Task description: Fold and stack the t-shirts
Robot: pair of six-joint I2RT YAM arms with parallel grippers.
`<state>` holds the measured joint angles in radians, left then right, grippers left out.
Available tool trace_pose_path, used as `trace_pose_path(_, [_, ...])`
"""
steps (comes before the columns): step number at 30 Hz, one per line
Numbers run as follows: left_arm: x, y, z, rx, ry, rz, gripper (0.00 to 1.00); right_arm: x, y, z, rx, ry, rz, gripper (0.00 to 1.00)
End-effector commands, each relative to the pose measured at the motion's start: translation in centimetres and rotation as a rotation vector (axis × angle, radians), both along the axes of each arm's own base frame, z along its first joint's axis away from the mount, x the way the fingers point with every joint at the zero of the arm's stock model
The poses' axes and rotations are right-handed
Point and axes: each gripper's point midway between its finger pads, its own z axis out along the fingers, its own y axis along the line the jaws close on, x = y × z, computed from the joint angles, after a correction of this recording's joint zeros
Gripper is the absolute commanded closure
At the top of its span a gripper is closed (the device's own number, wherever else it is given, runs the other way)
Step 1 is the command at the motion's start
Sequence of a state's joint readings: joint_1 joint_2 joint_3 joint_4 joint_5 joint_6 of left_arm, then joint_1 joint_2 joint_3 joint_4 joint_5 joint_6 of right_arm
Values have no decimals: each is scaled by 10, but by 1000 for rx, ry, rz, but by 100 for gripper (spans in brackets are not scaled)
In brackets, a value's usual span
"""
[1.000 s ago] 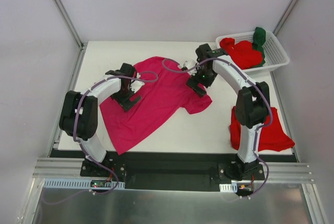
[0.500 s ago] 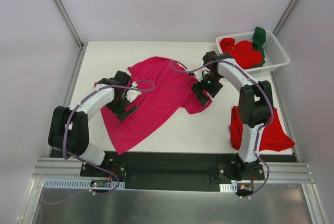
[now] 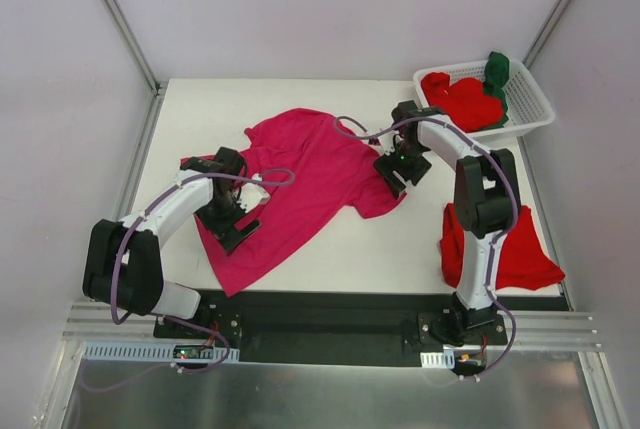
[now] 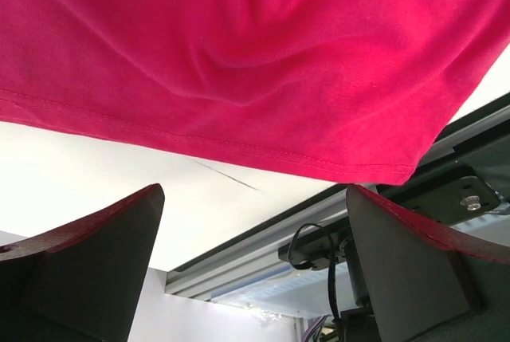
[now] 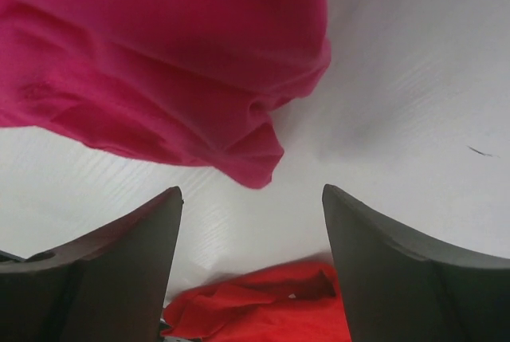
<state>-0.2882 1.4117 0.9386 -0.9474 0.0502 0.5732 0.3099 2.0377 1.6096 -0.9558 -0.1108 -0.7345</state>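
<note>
Left pincer [image 4: 255,190] spread, magenta t-shirt [image 4: 239,55] hem just beyond its tips; right pincer [image 5: 251,190] spread, bunched sleeve just ahead on the tabletop [image 5: 398,79]; red t-shirt [image 5: 255,302] showing between its fingers.

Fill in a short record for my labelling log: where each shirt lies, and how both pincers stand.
magenta shirt: spread on the table, wrinkled, not folded
left pincer: open, over the shirt's left side, holding nothing
right pincer: open, at the shirt's right sleeve, holding nothing
red shirt on table: near right corner, beside the right arm's base
basket: far right corner, holds a second red shirt and a dark green shirt
</note>
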Motion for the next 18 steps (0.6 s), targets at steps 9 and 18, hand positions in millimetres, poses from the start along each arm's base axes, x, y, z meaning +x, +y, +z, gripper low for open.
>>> trace_pose_path(9, [-3, -4, 10, -15, 16, -5, 1, -4, 19, -19, 35, 61, -15, 99])
trace_pose_path(18, [10, -9, 13, -26, 1, -13, 1, -57, -13, -5, -46, 111, 44, 99])
